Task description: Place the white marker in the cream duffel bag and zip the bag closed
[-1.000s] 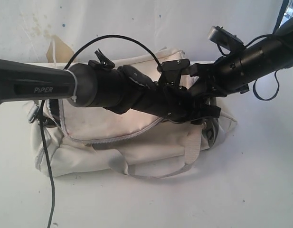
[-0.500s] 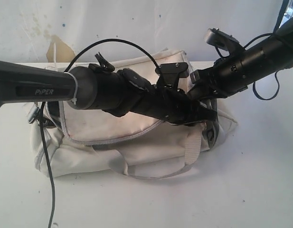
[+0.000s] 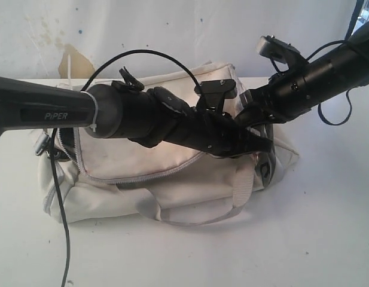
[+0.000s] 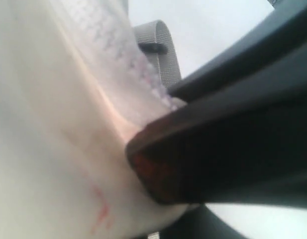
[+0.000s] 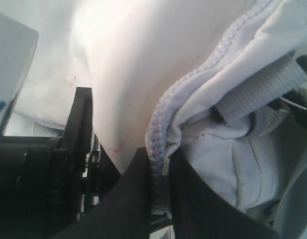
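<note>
Since a second ago the left gripper [image 3: 262,143] has closed up. It is now pressed together at the right end of the cream duffel bag [image 3: 130,158] — perhaps on its zipper. The right gripper [image 5: 160,159] pinches the bag's zipper edge [image 5: 157,132] — the bag lies mid-tabletop [image 3: 292,239], nearer the back edge.

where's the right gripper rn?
Exterior view: right gripper at the right end of the cream duffel bag, beside the left gripper. Right wrist view shows it clamped on the bag's zipper edge.

bag [image 3: 121,160] top partly behind arms [image 3: 133,113]
</note>
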You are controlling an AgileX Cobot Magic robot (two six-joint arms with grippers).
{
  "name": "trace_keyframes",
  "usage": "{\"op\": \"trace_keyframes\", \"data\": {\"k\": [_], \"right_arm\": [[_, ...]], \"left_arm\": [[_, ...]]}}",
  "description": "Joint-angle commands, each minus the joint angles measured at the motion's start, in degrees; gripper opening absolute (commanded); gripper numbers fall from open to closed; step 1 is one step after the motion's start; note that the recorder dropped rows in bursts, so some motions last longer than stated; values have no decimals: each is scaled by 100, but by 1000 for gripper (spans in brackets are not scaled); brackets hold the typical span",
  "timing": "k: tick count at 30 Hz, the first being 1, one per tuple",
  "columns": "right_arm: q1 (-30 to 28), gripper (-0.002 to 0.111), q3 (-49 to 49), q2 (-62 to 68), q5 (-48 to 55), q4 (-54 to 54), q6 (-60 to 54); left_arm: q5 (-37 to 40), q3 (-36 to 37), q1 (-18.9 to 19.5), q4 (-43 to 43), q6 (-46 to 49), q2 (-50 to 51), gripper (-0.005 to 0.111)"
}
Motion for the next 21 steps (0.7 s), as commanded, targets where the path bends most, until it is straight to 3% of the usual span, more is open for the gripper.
{"op": "trace_keyframes", "data": {"k": [1,8,14,21], "right_arm": [[11,0,23,-25,424,-61,-97],[1,0,23,-25,109,-84,23],[1,0,23,-25,-87,-125,186],[1,0,23,-25,-405,-548,670]], "left_arm": [[172,-10,31,3,36,-46,0],[1408,-10,31,898,22,-275,0],[1568,-10,31,1506,22,-584,0],[2224,-10,31,1637,22,-755,0]]}}
